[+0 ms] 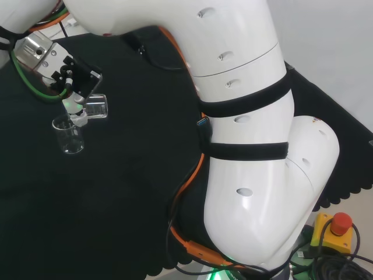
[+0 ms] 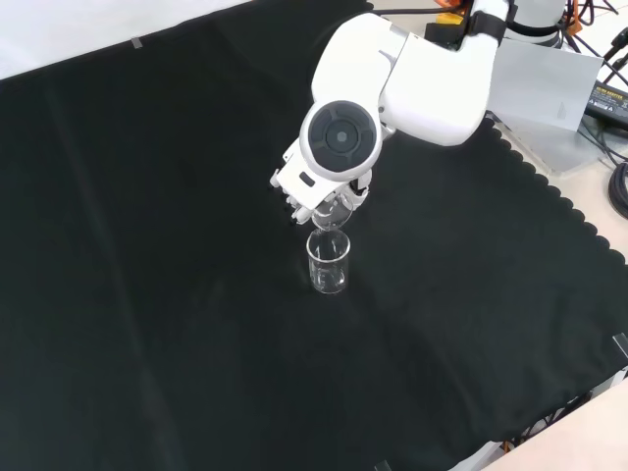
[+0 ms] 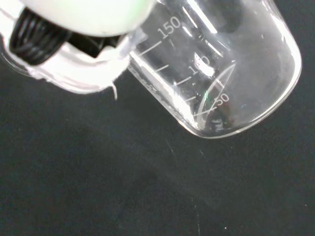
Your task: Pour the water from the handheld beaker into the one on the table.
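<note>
Near the cloth's middle in the front view, your hand (image 1: 74,87) is curled round the tilted glass beaker (image 1: 96,107), its mouth over the standing beaker (image 2: 328,262) just below; a little water pools in the tipped one. Both look light, slick and breakable; hold by the wall, mid-height.

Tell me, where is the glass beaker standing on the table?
In the front view the standing beaker sits mid-cloth, directly below the robot hand and its tilted beaker.
</note>
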{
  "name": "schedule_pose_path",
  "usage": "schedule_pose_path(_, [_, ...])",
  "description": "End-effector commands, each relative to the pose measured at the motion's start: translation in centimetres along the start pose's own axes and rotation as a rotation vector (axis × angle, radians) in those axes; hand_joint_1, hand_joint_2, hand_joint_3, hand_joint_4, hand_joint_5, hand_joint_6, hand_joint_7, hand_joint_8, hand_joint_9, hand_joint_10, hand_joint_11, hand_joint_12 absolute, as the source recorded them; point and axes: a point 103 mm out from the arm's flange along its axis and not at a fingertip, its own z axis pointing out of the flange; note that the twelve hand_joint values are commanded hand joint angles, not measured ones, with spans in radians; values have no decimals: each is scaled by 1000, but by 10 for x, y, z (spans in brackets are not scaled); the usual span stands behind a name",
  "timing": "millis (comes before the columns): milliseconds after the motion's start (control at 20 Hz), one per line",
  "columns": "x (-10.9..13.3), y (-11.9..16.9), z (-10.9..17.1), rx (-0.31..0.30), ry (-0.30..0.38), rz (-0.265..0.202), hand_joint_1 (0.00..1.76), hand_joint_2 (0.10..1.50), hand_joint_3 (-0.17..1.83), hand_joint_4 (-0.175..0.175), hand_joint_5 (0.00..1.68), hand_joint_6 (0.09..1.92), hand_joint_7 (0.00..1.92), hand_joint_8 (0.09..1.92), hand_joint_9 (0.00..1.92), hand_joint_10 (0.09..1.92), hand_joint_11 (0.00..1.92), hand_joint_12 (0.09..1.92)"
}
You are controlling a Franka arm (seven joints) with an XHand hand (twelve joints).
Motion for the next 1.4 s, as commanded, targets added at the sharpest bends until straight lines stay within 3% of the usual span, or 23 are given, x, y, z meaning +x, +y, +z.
schedule_pose_path(50, [2,-2,-2,9,-15,2,1118,603,989,3,1066,1205,1398,1043,1224,1110,1102,937])
schedule_pose_path(1400, [12,-1,-19,66,-105,31,1116,604,994,4,1060,1217,1395,1052,1229,1104,1102,933])
